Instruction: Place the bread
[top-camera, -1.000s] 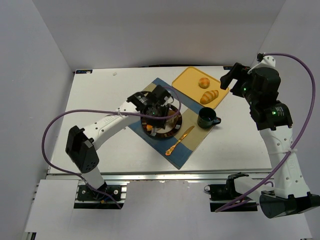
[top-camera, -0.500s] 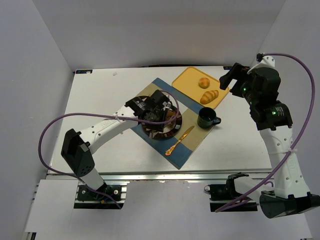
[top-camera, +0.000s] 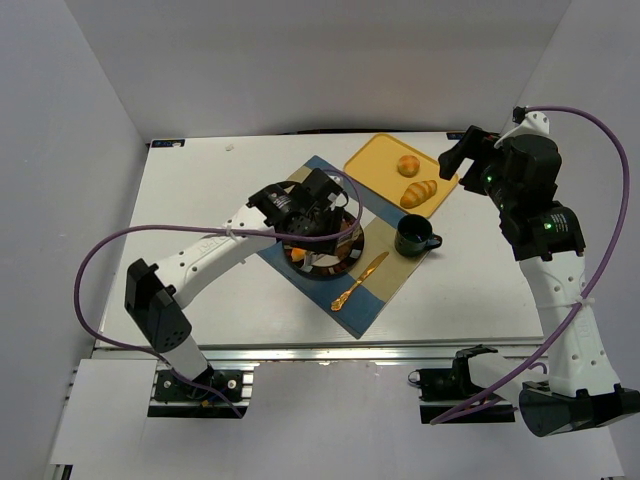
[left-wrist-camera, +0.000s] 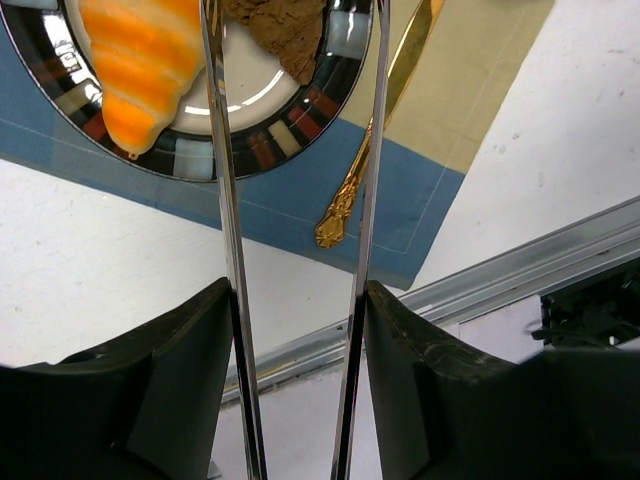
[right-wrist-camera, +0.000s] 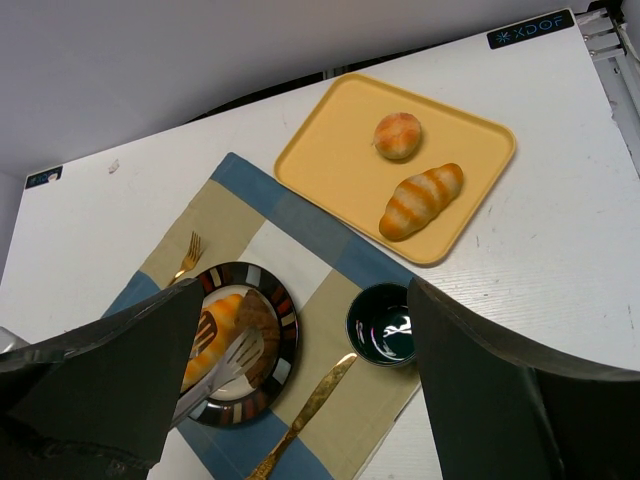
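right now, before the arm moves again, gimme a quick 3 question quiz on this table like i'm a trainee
1. How many pieces of bread lie on the yellow tray?
2. True or false: the gold knife lies on the plate.
3. Fill the blank: the left gripper holds metal ___ over the plate.

Key:
1. Two: a round bun and a striped roll.
2. False: it lies on the placemat, beside the plate.
3. tongs
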